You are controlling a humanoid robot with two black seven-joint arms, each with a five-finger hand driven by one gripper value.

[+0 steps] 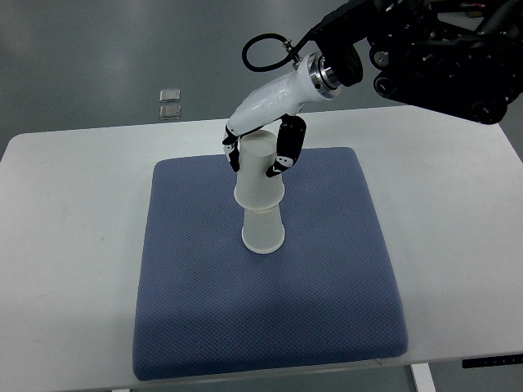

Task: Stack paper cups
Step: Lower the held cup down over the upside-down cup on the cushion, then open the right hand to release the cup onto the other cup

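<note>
Evidently, the upper paper cup (260,173) was pinched near its top by the right hand (260,151), fingers curled around it, directly over the lower paper cup (263,231) at the blue mat's (327,269) centre. Ideally it would be pressed straight down, kept coaxial, before release.
</note>
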